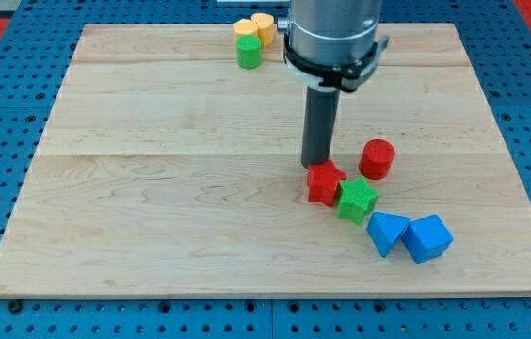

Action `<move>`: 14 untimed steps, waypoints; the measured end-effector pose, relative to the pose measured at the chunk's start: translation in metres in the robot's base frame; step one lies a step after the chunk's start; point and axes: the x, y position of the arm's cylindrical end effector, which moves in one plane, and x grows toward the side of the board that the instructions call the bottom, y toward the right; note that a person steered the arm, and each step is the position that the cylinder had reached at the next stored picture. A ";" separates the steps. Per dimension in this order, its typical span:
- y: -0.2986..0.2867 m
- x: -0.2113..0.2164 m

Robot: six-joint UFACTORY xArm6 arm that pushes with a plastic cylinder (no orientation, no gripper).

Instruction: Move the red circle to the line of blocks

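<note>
The red circle (377,158), a short red cylinder, stands right of centre on the wooden board (152,188). Below and to its left, several blocks form a slanting line: a red star-like block (325,183), a green star-like block (357,201), a blue triangular block (386,232) and a blue cube. My tip (316,167) is at the upper left edge of the red star block, about touching it. The red circle stands apart to the tip's right, a small gap above the line.
At the view's top edge, a green cylinder (249,52) sits with an orange block (246,28) and a yellow block (263,25) behind it. The board lies on a blue pegboard table (2,141).
</note>
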 end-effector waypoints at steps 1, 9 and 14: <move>0.028 0.020; 0.059 0.036; 0.114 0.034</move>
